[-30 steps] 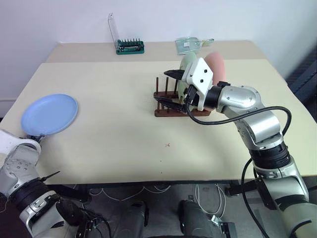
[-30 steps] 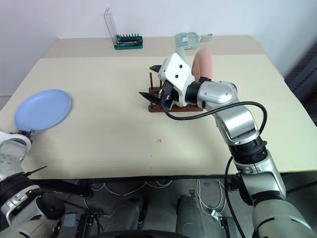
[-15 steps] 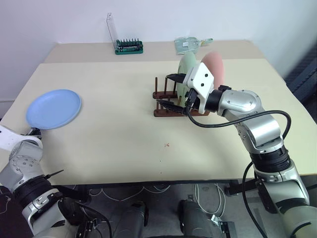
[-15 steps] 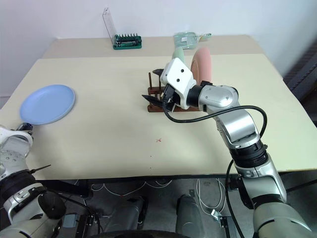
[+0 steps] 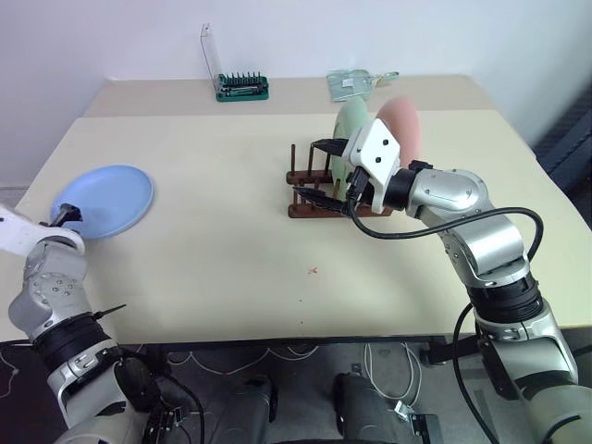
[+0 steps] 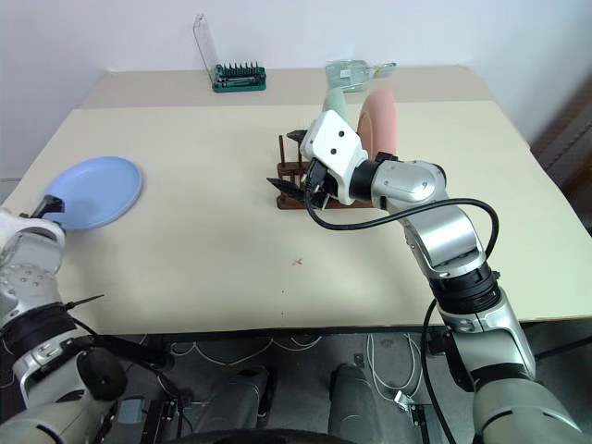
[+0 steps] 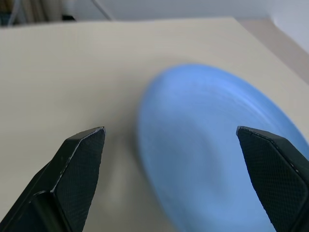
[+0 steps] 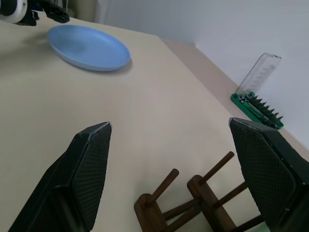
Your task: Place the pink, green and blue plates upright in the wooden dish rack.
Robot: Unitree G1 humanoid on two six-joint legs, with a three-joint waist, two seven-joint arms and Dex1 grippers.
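Observation:
The blue plate [image 5: 104, 200] lies flat near the table's left edge. My left gripper [image 5: 65, 215] is at its near rim. In the left wrist view its fingers [image 7: 82, 154] stand wide open, with the plate [image 7: 217, 174] just ahead and not gripped. The green plate [image 5: 347, 125] and the pink plate [image 5: 403, 125] stand upright in the wooden dish rack [image 5: 305, 209]. My right gripper [image 5: 317, 169] hangs open beside the rack's free pegs [image 8: 164, 188], holding nothing.
A green tool holder [image 5: 242, 87] with a clear lid stands at the table's far edge. A clear plastic item [image 5: 356, 83] lies behind the rack. The left table edge [image 5: 37, 185] runs close by the blue plate.
My left gripper has opened and let go of the blue plate, and the hand has risen a little. The plate now rests slightly further onto the table. The right arm has kept still.

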